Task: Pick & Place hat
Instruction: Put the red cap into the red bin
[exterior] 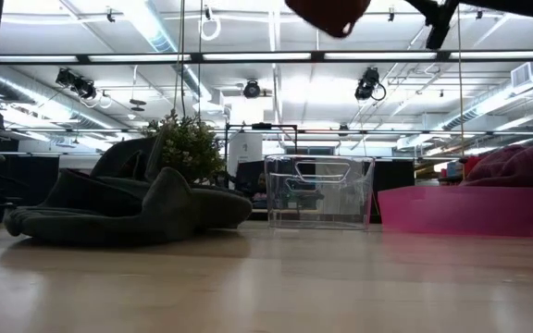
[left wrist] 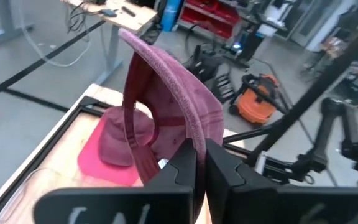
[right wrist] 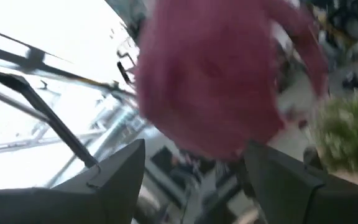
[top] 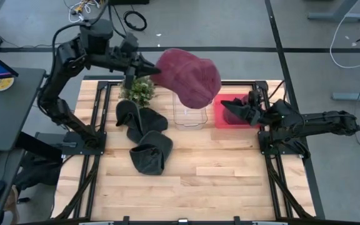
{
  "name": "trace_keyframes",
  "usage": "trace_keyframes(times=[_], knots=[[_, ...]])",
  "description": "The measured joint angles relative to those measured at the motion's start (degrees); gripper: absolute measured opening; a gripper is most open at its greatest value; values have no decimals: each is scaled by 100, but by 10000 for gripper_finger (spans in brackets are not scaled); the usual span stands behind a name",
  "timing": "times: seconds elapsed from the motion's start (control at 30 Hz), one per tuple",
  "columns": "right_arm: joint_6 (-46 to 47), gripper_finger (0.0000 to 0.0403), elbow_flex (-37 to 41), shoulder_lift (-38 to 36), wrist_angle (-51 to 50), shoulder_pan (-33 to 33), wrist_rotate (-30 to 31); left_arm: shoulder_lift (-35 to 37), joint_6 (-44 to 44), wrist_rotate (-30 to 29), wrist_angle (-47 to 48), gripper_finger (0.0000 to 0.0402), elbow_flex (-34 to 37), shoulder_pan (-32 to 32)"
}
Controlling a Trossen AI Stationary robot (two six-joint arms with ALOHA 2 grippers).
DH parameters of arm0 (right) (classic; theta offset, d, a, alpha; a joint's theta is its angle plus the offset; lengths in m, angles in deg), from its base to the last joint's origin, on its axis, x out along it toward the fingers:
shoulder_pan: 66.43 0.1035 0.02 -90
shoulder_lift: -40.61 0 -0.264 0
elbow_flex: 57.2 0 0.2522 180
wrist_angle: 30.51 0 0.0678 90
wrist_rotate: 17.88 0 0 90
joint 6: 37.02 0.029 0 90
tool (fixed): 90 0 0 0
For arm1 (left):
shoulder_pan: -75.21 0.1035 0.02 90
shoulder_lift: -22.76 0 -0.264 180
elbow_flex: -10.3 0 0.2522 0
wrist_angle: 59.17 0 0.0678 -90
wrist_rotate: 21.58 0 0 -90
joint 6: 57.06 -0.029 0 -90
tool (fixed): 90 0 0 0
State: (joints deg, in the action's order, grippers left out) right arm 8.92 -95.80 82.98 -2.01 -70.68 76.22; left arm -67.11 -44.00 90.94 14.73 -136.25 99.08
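Observation:
A maroon hat [top: 189, 78] hangs in the air above the clear container [top: 189, 115]; only its lowest part [exterior: 327, 11] enters the low view. My left gripper [top: 152, 67] is shut on it at its left side. A second maroon hat [exterior: 516, 166] lies in the pink tray [top: 220, 119]. My right gripper [top: 239, 111] is over that tray, open, its fingers [right wrist: 114, 171] spread and aimed at the raised hat [right wrist: 216, 74] without touching anything. My left gripper [left wrist: 201, 168] pinches the maroon hat's brim [left wrist: 188, 134] at its edge between the two shut fingers. The fingers come roughly level from the table's left. The hat is lifted clear of the table, its crown extending beyond the fingers toward the right.
Two dark hats [top: 142, 122] [top: 150, 153] lie on the wooden table [top: 217, 169] left of centre, in a heap [exterior: 128, 203] in the low view. A small plant [top: 137, 92] stands near the far edge. The near half of the table is bare wood.

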Motion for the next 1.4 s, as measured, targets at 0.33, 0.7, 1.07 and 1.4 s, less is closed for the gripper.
trace_keyframes(times=[0.33, 0.7, 1.07, 1.4], knots=[[-453, 282, -247, 393, 167, -23, 2, -289, -61, -183, -130, 12, 0, -45], [-476, 380, -957, 1340, 304, -231, -365, -400, -170, -135, -284, 12, 2, -144], [-545, 388, -2397, 2159, 319, -251, -1108, -398, -184, -290, -270, 12, 2, -202], [-639, 347, -2782, 2304, 122, -48, -1454, -398, -325, -517, -96, 12, 2, -202]])
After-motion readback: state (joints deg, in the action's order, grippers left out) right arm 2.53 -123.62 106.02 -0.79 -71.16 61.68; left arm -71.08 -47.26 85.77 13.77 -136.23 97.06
